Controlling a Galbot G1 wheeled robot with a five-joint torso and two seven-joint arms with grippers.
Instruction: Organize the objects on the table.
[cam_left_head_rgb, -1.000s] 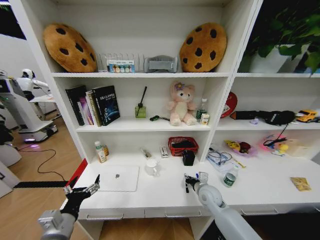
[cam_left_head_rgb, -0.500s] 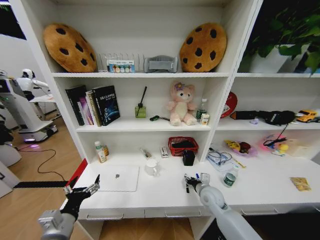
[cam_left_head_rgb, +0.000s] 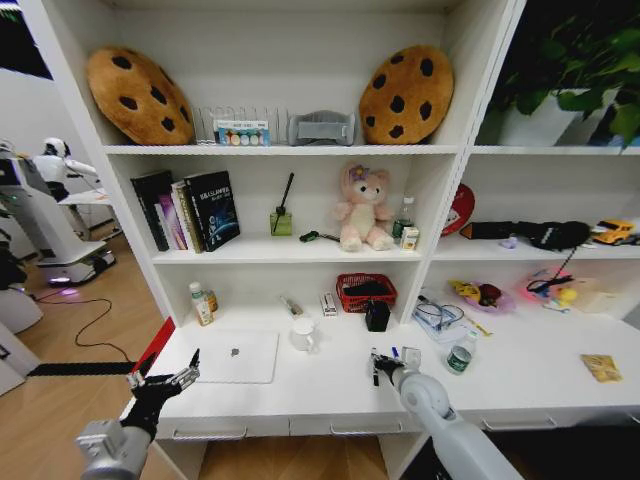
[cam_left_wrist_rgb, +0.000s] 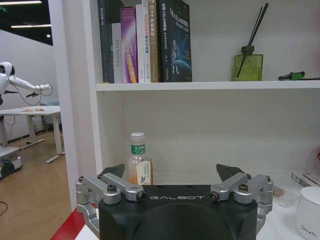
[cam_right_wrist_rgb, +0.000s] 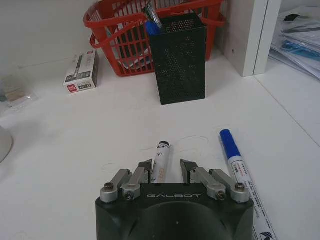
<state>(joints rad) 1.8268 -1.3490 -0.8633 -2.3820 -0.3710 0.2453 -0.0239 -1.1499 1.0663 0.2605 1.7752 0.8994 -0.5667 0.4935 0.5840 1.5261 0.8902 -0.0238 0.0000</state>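
Observation:
A white-barrelled pen with a black tip (cam_right_wrist_rgb: 161, 161) lies on the white table (cam_left_head_rgb: 320, 390), between the open fingers of my right gripper (cam_right_wrist_rgb: 166, 169) and close to one of them. A blue pen (cam_right_wrist_rgb: 238, 166) lies just beside that gripper. In the head view my right gripper (cam_left_head_rgb: 378, 366) hovers low at the table's middle. The silver laptop (cam_left_head_rgb: 235, 356) lies shut to the left. A green-labelled bottle (cam_left_head_rgb: 459, 358) and a yellow packet (cam_left_head_rgb: 601, 367) sit to the right. My left gripper (cam_left_head_rgb: 165, 383) hangs open off the table's left front corner.
A black mesh pen holder (cam_right_wrist_rgb: 182, 57) with a pen in it stands ahead of the right gripper, with a red basket (cam_right_wrist_rgb: 150, 27) behind it. A white mug (cam_left_head_rgb: 303, 335) stands beside the laptop. A bottle (cam_left_wrist_rgb: 137, 160) stands at the back left. Shelves rise behind.
My right gripper has eased slightly down over the pens. The left arm has not moved.

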